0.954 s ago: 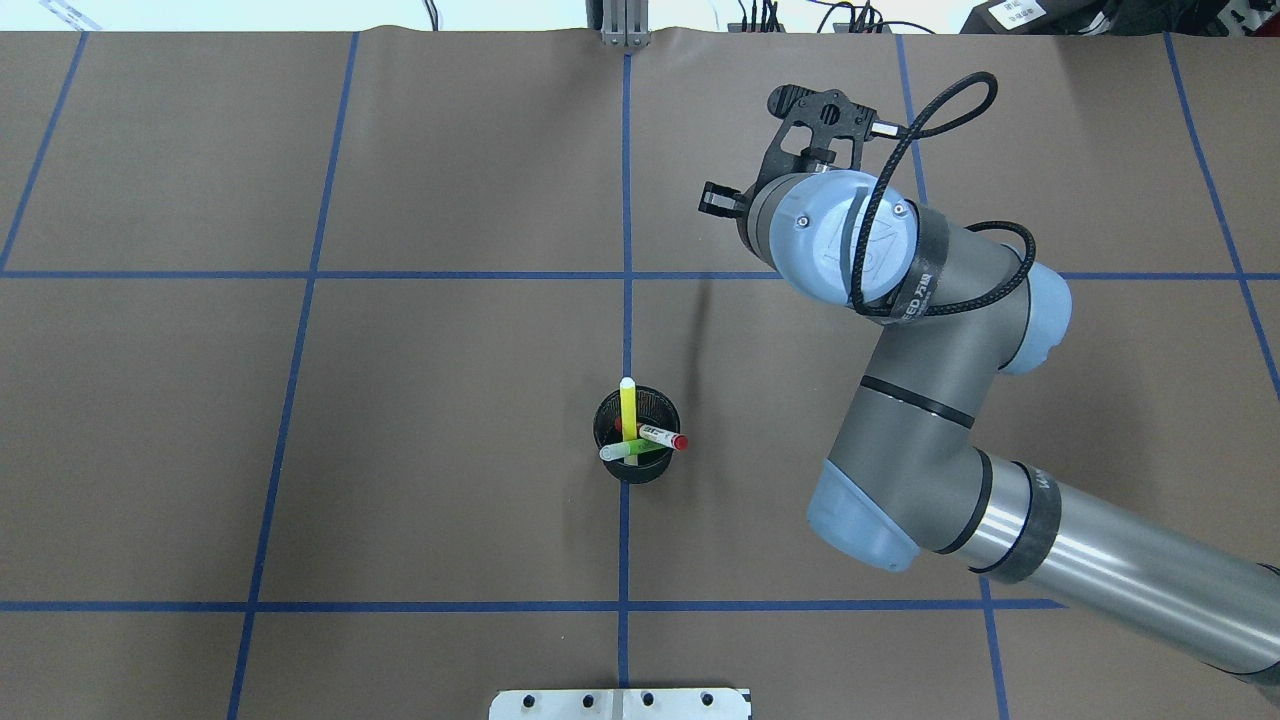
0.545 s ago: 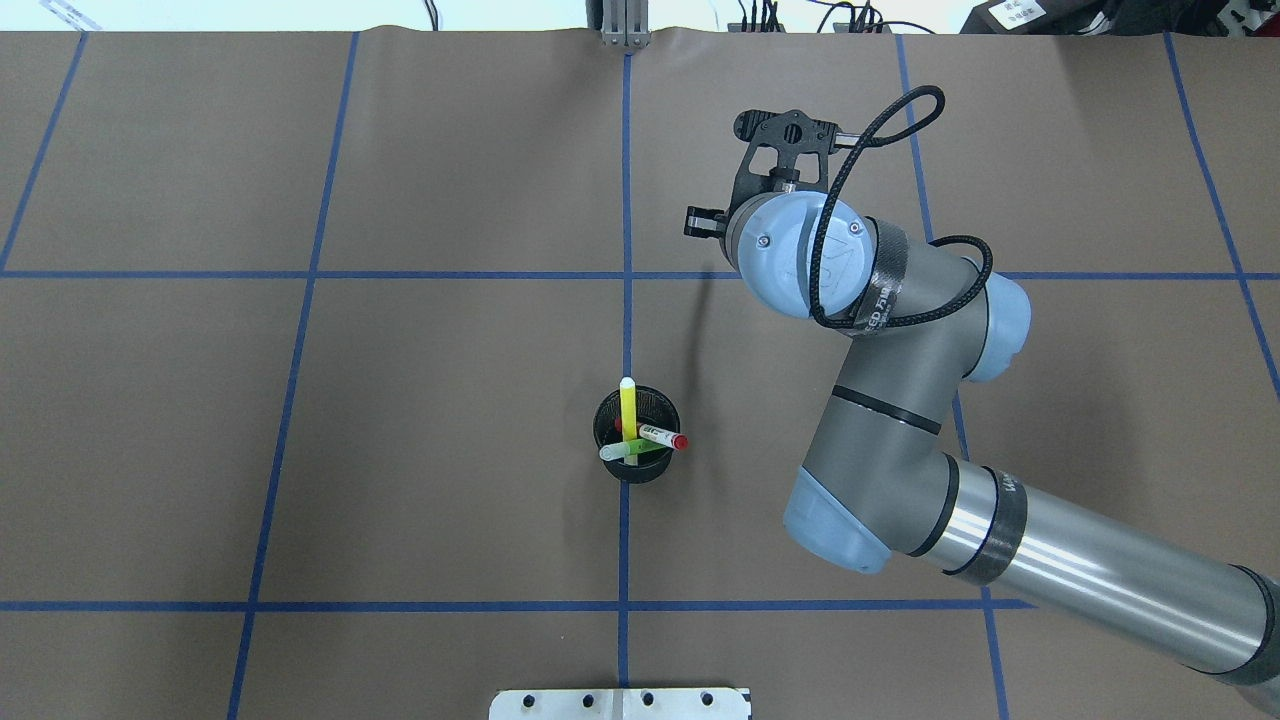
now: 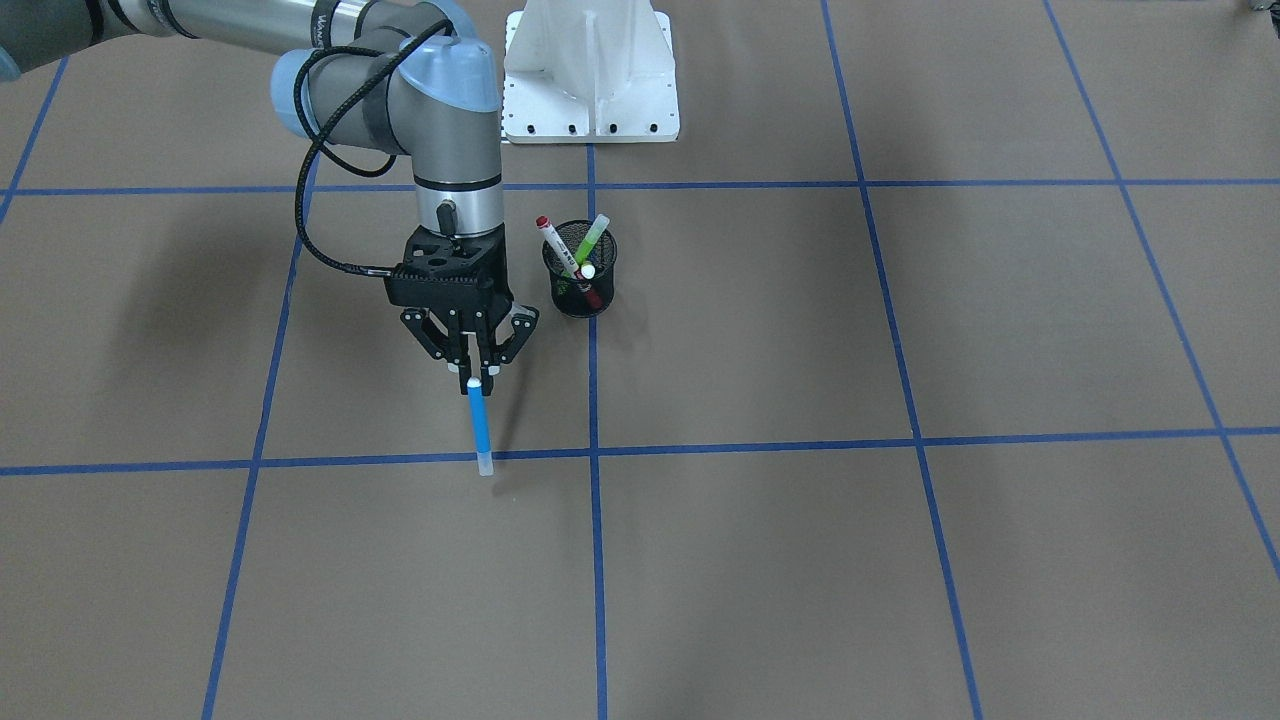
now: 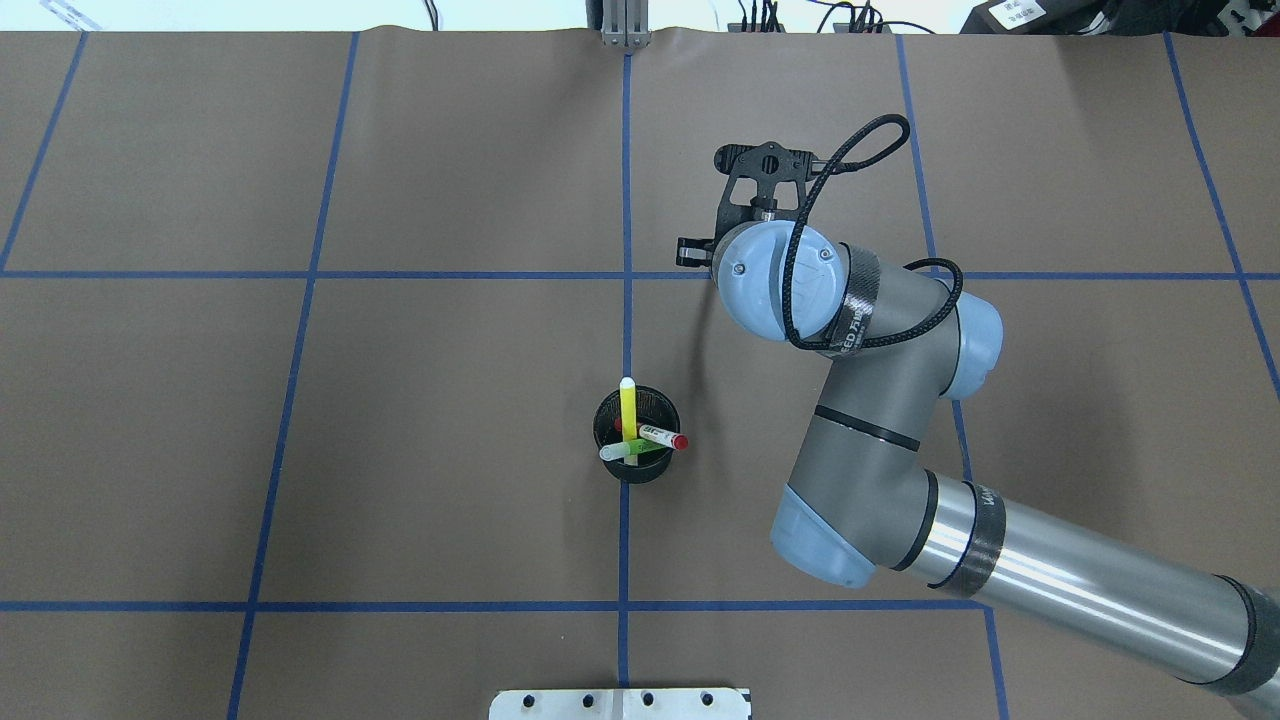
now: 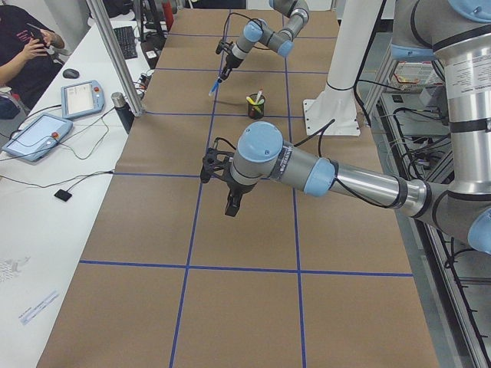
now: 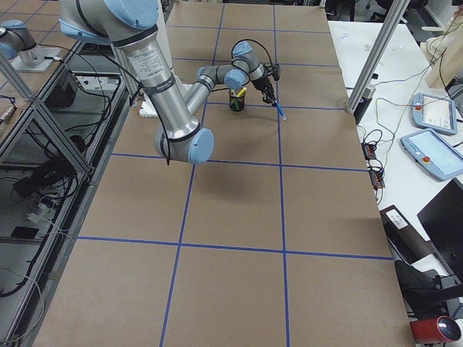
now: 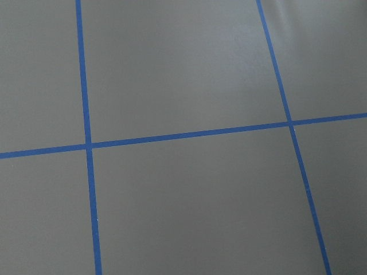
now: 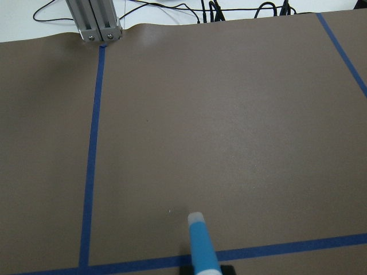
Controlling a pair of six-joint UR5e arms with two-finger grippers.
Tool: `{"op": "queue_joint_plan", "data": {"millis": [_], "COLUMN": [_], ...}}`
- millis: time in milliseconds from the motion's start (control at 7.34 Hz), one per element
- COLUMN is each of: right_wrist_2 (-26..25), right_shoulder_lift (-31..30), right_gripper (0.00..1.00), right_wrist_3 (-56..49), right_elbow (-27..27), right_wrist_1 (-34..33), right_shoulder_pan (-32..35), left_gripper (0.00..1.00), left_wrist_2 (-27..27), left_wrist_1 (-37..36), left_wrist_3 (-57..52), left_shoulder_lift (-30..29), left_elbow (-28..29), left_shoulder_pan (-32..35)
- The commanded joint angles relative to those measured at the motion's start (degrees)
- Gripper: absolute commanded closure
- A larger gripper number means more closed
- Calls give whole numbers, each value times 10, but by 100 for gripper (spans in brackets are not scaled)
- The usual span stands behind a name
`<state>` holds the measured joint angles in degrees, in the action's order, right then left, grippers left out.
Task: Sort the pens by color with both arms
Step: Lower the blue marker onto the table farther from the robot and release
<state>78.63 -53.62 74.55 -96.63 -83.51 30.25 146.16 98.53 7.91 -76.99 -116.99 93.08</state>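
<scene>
Clamps right gripper [image 3: 473,372] onto blue pen [image 3: 479,420], hanging beneath fingertips; black mesh cup [image 3: 581,296] near, alongside. Cannot tell left gripper [image 5: 230,207] opening.

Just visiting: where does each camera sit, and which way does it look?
Front-facing: across the table, facing the white pedestal; right arm, right gripper holding the blue pen.
Overhead: behind the pedestal, looking down; right arm only.
Left side: table's left end; left arm near, right arm far.
Right side: opposite end; right arm near.
Left wrist: looks down at table; no body.
Right wrist: looks down past the blue pen.
Shared: front-facing and overhead both show the mesh cup.
</scene>
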Motion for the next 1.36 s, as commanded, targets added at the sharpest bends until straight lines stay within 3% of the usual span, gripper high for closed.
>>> {"op": "queue_joint_plan", "data": {"millis": [0, 136, 273, 681, 818, 954, 1226], "right_wrist_2": [0, 2, 4, 54, 146, 206, 271], "right_shoulder_lift": [1, 1, 1, -1, -2, -8, -10], "right_gripper": [82, 66, 39, 2, 2, 2, 2], "right_wrist_3": [-5, -5, -7, -48, -57, -74, -135], "right_elbow": [4, 3, 3, -5, -14, -28, -49], "right_wrist_1": [0, -1, -1, -4, -9, -13, -75], "right_shoulder_pan": [-3, -3, -3, 9, 46, 78, 118], "left_gripper": [0, 0, 0, 0, 0, 0, 0], "left_wrist_2": [0, 0, 0, -1, -1, -1, -1], "left_wrist_1": [0, 0, 0, -1, -6, -30, -102], "left_wrist_3": [0, 0, 0, 38, 62, 95, 167], "left_shoulder_lift": [0, 0, 0, -10, -24, -51, -111], "left_elbow": [0, 0, 0, -2, -1, -1, -9], "left_shoulder_pan": [0, 0, 0, -9, -27, -39, -67]}}
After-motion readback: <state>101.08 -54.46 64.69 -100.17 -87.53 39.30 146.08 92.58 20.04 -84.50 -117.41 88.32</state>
